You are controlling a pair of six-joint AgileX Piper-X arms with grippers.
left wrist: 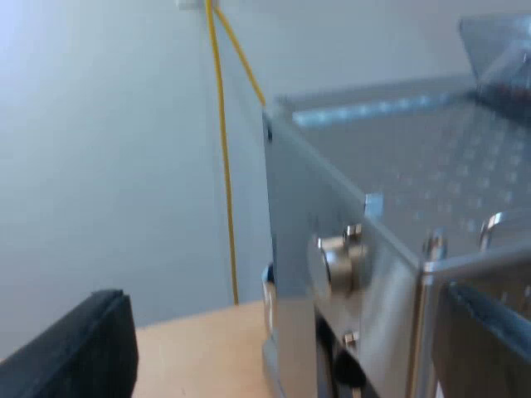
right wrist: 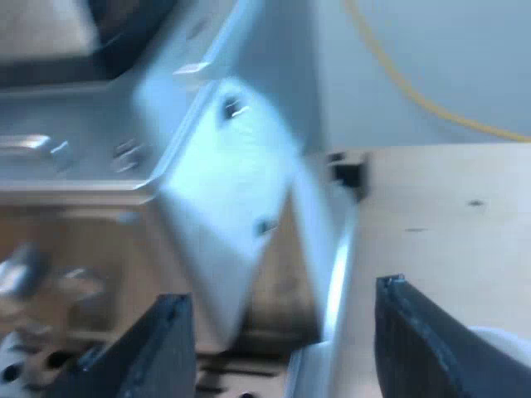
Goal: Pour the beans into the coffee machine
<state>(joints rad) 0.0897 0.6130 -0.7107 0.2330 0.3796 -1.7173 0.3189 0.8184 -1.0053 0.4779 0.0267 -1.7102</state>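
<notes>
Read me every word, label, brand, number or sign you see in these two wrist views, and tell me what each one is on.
No text can be read.
On the espresso machine: no legible word, brand or number on its metal panels; any fine print is too blurred to read.
On the table: plain wood, no writing.

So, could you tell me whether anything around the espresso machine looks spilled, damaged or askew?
Nothing stands out: the espresso machine sits flat on the table, panels intact, no spill on the wood beside it.
</notes>
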